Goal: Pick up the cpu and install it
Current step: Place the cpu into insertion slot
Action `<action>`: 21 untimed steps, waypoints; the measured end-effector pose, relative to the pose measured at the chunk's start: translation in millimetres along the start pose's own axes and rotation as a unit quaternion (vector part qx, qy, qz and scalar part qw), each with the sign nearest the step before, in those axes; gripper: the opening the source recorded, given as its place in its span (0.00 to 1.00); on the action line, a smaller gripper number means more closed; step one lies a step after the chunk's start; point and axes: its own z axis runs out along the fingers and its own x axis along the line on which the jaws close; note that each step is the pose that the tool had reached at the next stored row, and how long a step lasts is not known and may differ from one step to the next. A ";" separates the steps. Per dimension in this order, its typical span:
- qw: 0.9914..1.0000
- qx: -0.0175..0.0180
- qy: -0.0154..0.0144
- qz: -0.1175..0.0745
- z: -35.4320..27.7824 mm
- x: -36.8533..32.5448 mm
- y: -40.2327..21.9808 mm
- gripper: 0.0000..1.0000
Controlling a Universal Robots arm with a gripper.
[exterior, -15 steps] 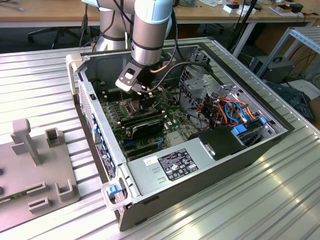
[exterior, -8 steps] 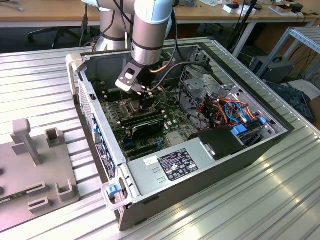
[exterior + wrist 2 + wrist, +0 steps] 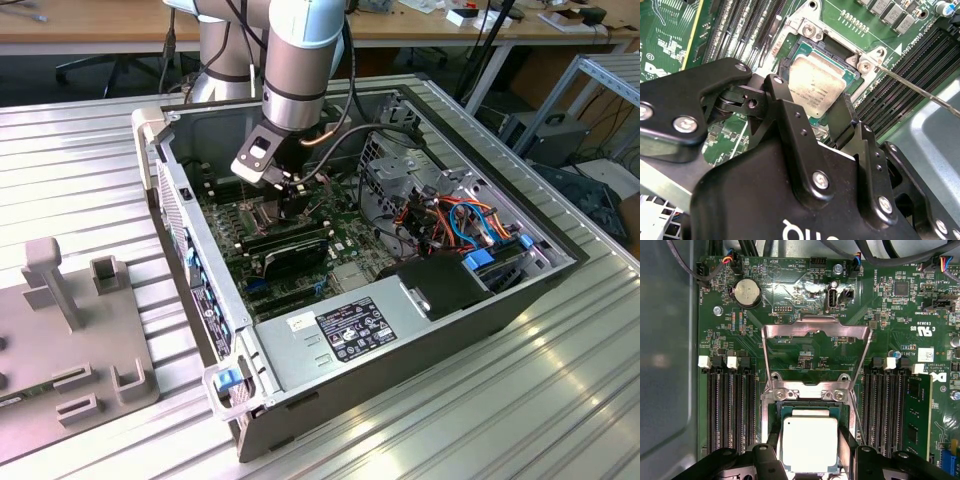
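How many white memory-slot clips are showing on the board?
4: two clips on one side of the raised socket plate, two on the other. More may be hidden behind the gripper.

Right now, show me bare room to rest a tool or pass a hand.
Bare: the ribbed table on the exterior view's right of the case, and between case and grey fixture. Crowded: the socket, where the gripper grips the cpu, flanked by memory slots.

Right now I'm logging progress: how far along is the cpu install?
Done: the cpu is picked up, and the plate stands open. In hand: the claw grips the cpu just over the socket. Left: I can't tell whether it is seated yet, and the plate is not closed.
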 end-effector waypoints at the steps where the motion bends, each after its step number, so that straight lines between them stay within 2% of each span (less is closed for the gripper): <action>1: 1.000 0.000 0.000 0.000 0.0 0.0 0.0 0.55; 21: 1.000 0.000 0.000 0.000 0.8 1.0 0.0 0.55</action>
